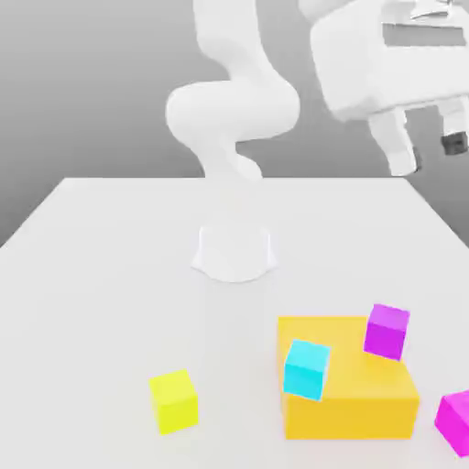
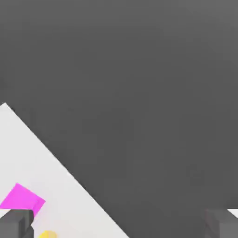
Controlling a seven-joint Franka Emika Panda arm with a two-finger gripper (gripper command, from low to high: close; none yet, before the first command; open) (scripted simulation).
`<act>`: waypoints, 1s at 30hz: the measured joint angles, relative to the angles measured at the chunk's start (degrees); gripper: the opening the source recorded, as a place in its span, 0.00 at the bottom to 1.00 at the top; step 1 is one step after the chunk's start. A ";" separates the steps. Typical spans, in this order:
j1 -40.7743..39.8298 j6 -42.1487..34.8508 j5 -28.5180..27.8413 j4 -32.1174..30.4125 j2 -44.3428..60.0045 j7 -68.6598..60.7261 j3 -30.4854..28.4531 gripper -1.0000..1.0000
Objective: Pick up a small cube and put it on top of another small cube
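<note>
Orange block sits among our small cubes

We see the orange block [image 1: 348,417] at the exterior view's near right, cyan [image 1: 306,369] and purple cubes [image 1: 387,332] on or against it, yellow [image 1: 174,401] left, magenta [image 1: 455,422] right. White tabletop [image 1: 119,293] opens farther left. Our gripper [image 1: 429,156] hangs high, wide open, empty.

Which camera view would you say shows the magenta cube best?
The hand view: there the magenta cube shows most of its top, with one corner behind a fingertip. The exterior view shows it beside the orange block, cut off by the picture's edge.
</note>
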 joint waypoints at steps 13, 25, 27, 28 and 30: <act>8.87 7.93 -6.68 0.72 24.52 -22.08 4.88 0.50; 11.56 17.00 -12.65 2.59 39.04 -25.18 5.04 0.00; 11.55 17.46 -12.66 2.70 39.66 -25.20 5.06 0.00; 11.33 16.84 -12.93 2.56 38.88 -25.02 5.27 0.00; 11.41 14.27 -13.03 1.92 35.62 -24.97 5.21 0.00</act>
